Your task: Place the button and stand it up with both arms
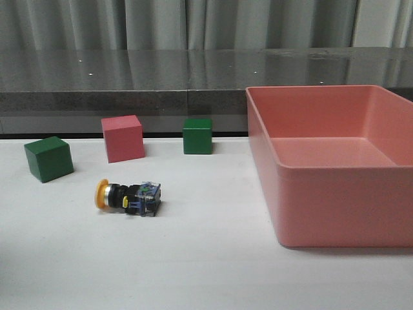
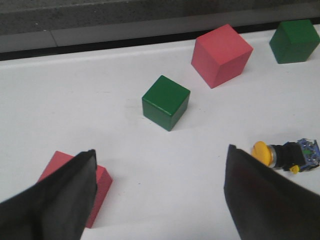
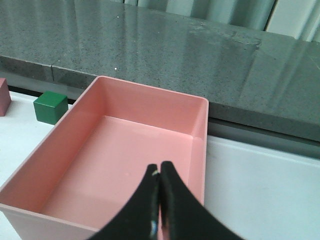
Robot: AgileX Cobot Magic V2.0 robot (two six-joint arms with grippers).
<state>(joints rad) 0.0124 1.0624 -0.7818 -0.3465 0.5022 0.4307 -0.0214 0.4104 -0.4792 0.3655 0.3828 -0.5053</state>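
- Button [image 1: 128, 196] lying on its side on the white table [image 1: 193, 258], left of centre, yellow cap pointing left and clear blue-tinted base to the right; not standing, and touched by nothing.
- Same button [image 2: 285, 154] seen from the left wrist view, just beside one finger [image 2: 260, 200] of the left gripper [image 2: 157, 195] but apart from it.
- Left gripper released — fingers spread wide with bare table between them, gripping nothing.
- Right gripper [image 3: 160, 200] clenched — black fingers pressed together tip to tip, nothing seen between them; hovering over the near edge of the pink bin [image 3: 125, 165].
- Beyond the button, three cubes in a loose row toward the far edge of the table: a green cube [image 1: 48, 158] at far left, a pink cube [image 1: 122, 137] right of it, a second green cube [image 1: 197, 135] farther right; all well apart from the button.
- In the left wrist view, another pink cube [image 2: 100, 187] partly hidden behind the other gripper finger, not visible from the front.
- Pink bin [image 1: 329, 194] on the right side of the table, open-topped, nothing inside, well apart from the button.
- Grey stone ledge [image 1: 129, 77] running behind the table, with grey curtains [image 1: 161, 22] above it.
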